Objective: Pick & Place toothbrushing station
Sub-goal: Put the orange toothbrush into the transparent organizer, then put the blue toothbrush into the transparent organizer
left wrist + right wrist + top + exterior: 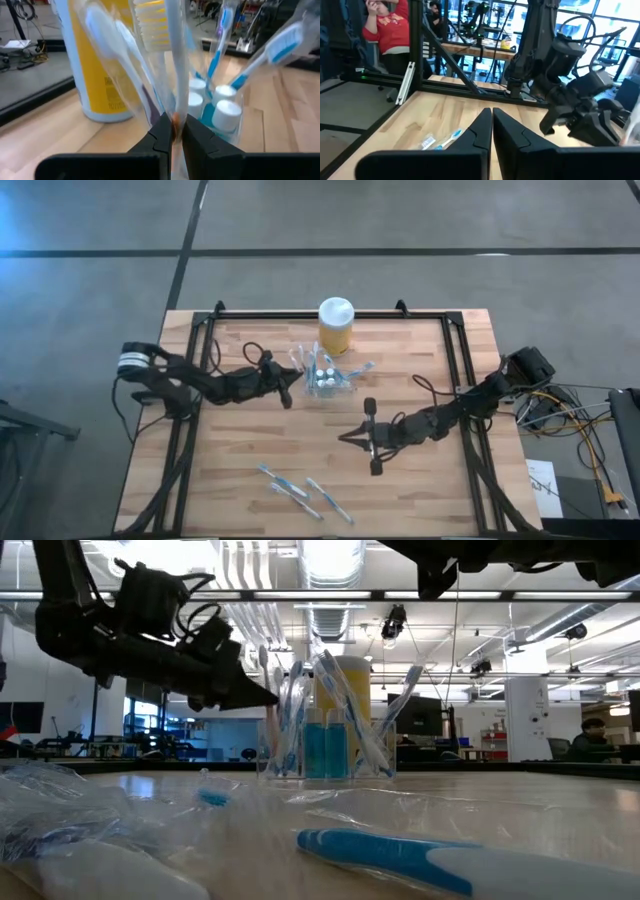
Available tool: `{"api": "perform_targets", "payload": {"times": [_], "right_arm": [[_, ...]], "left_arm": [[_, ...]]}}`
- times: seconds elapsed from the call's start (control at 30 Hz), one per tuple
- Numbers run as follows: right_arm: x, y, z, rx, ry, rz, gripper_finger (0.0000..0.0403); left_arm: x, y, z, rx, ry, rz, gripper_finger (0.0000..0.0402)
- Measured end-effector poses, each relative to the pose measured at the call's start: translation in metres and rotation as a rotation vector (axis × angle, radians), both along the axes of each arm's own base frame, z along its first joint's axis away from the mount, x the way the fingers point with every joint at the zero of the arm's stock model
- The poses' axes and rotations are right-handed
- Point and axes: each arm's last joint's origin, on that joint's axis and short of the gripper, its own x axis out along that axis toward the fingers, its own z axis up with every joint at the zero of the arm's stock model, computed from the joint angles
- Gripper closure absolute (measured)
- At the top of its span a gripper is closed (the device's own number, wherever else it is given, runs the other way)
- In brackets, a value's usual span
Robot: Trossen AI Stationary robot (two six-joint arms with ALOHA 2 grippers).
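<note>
I saw dark lettering on the label of the yellow jar [102,75], but I could not read it. A white sheet of paper on the floor at the right also showed dark marks that looked like writing.

The jar was a tall, smooth cylinder with a rounded white lid [336,311], standing near the far edge of the table [250,440], whose top was pale wood planks in a black metal frame. Just in front of the jar stood the toothbrushing station [328,379], a small holder of clear plastic. Thin blue-and-white toothbrushes leaned out of it at angles, and small tubes with round white caps [225,111] sat inside it.

My left gripper [174,131] was up against the station on its left side. Its two dark fingers were clamped on a thin stem that rose among the brushes in front of the holder. I could not tell whether that stem was a brush handle or part of its wrapper.

My right gripper [373,438] hovered over bare wood nearer the front, well apart from the station, its fingers pressed together with nothing between them.

Several wrapped toothbrushes [300,492] lay loose near the front edge, their crinkled clear film showing blue-and-white handles in the low view. Beyond the table, a person in a red top [387,30] stood in the room.
</note>
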Motion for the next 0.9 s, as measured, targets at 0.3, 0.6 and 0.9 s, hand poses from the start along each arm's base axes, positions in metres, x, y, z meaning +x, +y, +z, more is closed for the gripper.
{"api": "perform_targets", "payload": {"times": [0.3, 0.6, 0.9], "right_arm": [[0.0, 0.0, 0.0, 0.003, 0.003, 0.0, 0.0394], [0.0, 0.0, -0.003, 0.03, 0.031, -0.002, 0.0394], [0.0, 0.0, -0.004, 0.019, 0.042, -0.002, 0.0394]], "left_arm": [[0.012, 0.001, -0.011, -0.033, 0.005, 0.003, 0.0376], [0.007, -0.002, 0.001, -0.116, -0.04, -0.038, 0.0289], [-0.01, -0.005, 0.028, -0.142, -0.038, -0.08, 0.0207]]}}
